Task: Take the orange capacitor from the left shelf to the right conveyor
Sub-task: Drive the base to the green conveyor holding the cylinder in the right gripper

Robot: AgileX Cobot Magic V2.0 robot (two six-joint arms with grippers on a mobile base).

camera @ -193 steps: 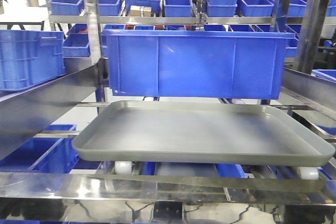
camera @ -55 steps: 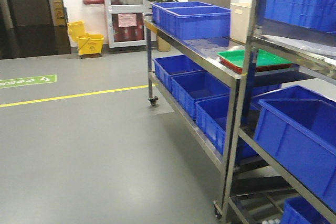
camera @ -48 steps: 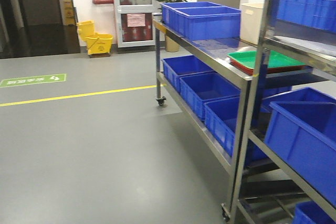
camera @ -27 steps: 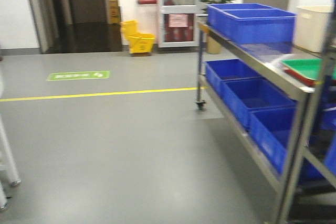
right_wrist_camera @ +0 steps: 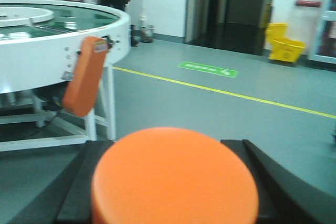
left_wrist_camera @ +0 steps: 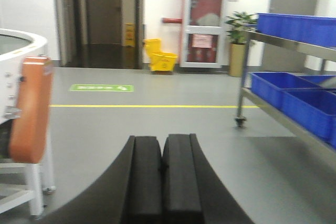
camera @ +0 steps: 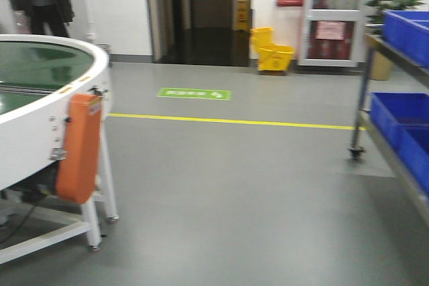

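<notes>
The orange capacitor (right_wrist_camera: pixel 176 174) is being clamped between the fingers (right_wrist_camera: pixel 73 198) of the right gripper (right_wrist_camera: pixel 176 208), its round top filling the gap, presumably so it is kept upright for the trip. The left gripper (left_wrist_camera: pixel 163 182) is being held with its pads pressed together on nothing. Ahead-left of the right fingers, well apart, the ring conveyor (right_wrist_camera: pixel 31 61) is being faced.

Factory floor: ring conveyor (camera: pixel 40 125), steel rack (left_wrist_camera: pixel 243 82), blue bins (left_wrist_camera: pixel 299 103), yellow line (camera: pixel 234 122).

Your left gripper (left_wrist_camera: pixel 163 148): two matte black fingers, thick rectangular pads, outer sides flaring downward in smooth curves. Your right gripper (right_wrist_camera: pixel 170 145): same matte black, flat angled finger slabs, edges blurred; rest hidden from you.
</notes>
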